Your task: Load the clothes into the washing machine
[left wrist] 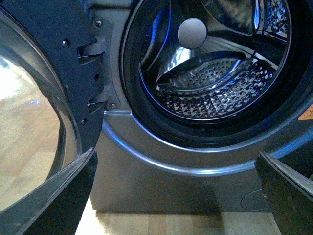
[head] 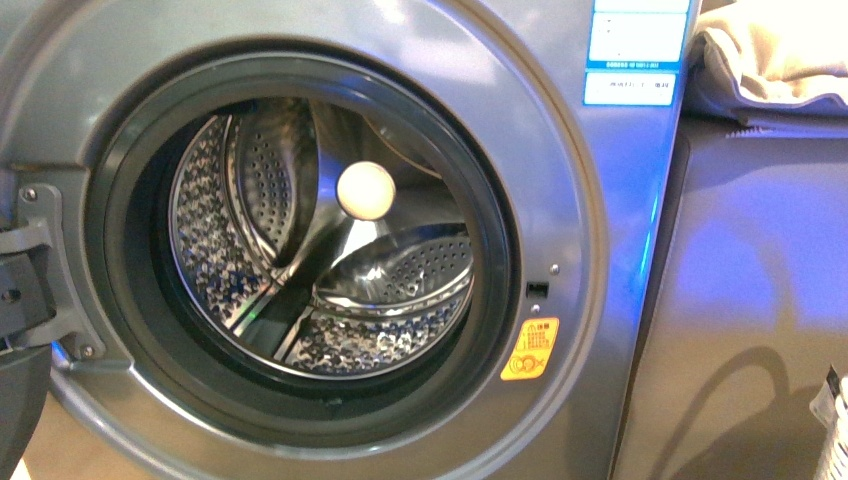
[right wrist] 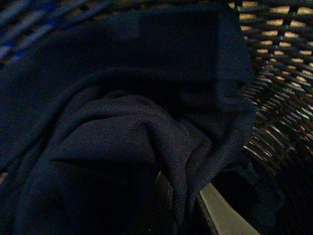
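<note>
Washing machine [head: 600, 250] is filling most of the front view, its round opening facing the camera. Its door [left wrist: 44, 122] is standing open on the hinge side, the robot's left. The drum [head: 250, 260] is showing perforated steel and raised paddles, and a pale round knob [head: 366, 190] is sitting at the middle of its back wall. A yellow sticker [head: 530, 349] is sitting just right of the dark rim, low down. Blue-white labels [head: 632, 60] are showing at the upper right of the front panel. A grey-brown cabinet [head: 750, 300] is standing right beside the machine, and a folded beige cloth [head: 770, 50] is lying on top of it.

Left claw [left wrist: 175, 154] is hanging in front of the machine, low, level with the bottom of the rim. Its two dark fingers [left wrist: 63, 196] are spreading wide apart and gripping nothing. Wood floor [left wrist: 171, 223] is showing beneath it.

The garment [right wrist: 122, 137], dark navy, is lying crumpled in a woven basket [right wrist: 279, 58]; it is showing only in the right wrist view. Right claw [right wrist: 195, 215] is sitting right down in the fabric. One pale finger [right wrist: 220, 218] is poking out from under a fold that is draping over it. The rest is hidden and dim, so I cannot tell how far it is opening or whether it is gripping the fabric.
</note>
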